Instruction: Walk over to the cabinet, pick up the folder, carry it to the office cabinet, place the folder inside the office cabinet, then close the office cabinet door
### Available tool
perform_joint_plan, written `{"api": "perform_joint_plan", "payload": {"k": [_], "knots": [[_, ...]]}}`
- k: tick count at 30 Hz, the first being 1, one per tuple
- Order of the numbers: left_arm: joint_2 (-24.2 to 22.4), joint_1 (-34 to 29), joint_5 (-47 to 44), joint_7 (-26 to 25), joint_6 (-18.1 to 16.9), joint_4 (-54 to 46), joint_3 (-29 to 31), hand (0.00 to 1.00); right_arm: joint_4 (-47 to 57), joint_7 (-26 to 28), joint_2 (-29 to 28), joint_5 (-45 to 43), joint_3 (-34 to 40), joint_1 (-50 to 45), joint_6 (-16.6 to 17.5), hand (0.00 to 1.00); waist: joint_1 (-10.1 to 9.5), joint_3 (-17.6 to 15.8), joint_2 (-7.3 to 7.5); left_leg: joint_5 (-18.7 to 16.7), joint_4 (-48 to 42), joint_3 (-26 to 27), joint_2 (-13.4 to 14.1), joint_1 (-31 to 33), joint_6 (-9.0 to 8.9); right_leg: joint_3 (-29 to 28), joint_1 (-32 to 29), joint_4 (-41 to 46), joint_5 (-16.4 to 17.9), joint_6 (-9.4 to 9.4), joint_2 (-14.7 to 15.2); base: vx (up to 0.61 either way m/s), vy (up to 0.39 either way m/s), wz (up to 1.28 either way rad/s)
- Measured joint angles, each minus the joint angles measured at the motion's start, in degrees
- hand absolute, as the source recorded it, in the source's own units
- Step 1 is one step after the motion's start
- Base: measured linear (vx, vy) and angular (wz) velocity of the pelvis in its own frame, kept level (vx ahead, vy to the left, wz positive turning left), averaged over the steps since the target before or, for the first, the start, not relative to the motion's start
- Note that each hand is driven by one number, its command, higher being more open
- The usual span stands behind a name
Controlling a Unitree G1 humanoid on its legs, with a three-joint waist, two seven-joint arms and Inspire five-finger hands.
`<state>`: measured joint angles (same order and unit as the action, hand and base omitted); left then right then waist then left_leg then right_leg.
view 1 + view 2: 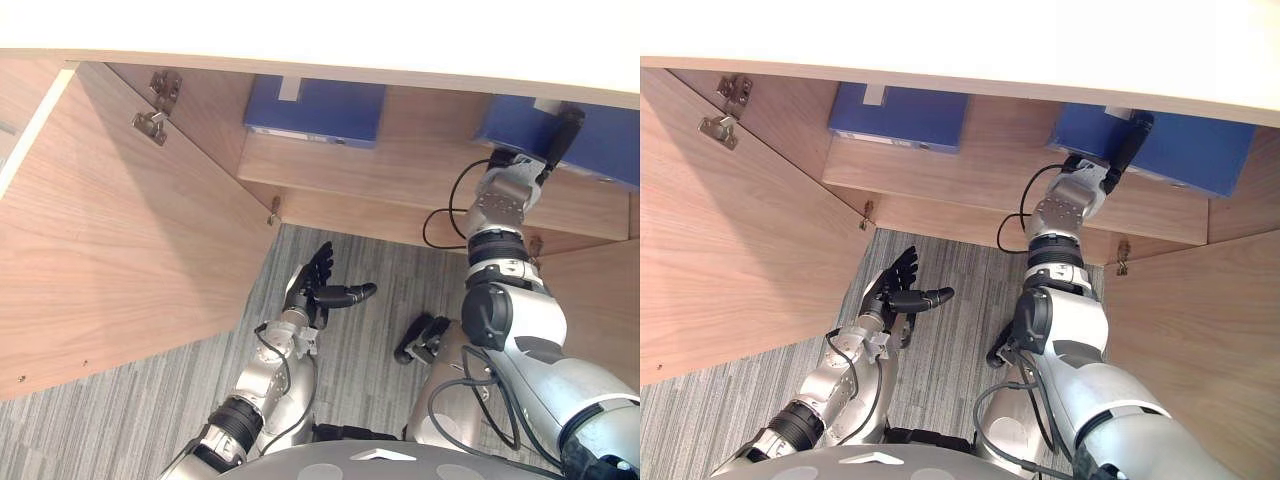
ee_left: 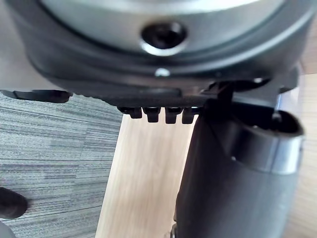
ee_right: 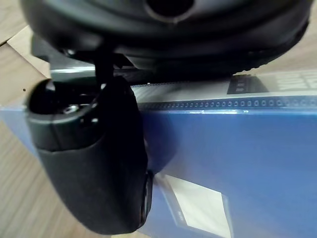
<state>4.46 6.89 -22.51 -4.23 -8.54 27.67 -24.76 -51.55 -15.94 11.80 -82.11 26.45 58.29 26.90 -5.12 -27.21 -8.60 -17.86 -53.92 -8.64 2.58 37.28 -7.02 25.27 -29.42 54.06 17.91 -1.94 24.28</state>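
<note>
Right hand in over the shelf, thumb over the folder there; grip itself can't be told. Left hand open, idle, well short of the door.

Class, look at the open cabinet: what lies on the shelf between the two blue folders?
Nothing: the shelf between the left folder and the right folder is bare wood, as the left eye view shows.
</note>
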Motion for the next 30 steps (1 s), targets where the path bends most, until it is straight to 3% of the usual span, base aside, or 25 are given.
{"api": "perform_joint_plan", "payload": {"k": [19, 30], "knots": [[-1.33, 0.6, -2.02, -1.74, 1.2, -0.1, 0.44, 1.0, -13.52, -0.98, 4.45, 2.68, -7.03, 4.17, -9.47, 0.0, -0.03, -0.01, -1.17, -0.53, -1.05, 0.34, 1.2, 0.33, -0.15, -0.48, -0.4, 0.2, 0.09, 0.41, -1.05, 0.0, 0.013, -0.02], [-2.29, 1.42, -2.36, -2.16, 1.29, -0.09, 0.44, 1.0, -18.12, -0.98, 6.66, 3.0, -7.93, 7.02, -10.38, 0.0, -0.92, -0.42, -2.4, -1.09, -3.6, 0.52, 1.67, 2.67, -0.22, -1.66, -3.52, 3.22, 1.14, 1.35, -0.97, -0.03, 0.022, -0.04]]}}
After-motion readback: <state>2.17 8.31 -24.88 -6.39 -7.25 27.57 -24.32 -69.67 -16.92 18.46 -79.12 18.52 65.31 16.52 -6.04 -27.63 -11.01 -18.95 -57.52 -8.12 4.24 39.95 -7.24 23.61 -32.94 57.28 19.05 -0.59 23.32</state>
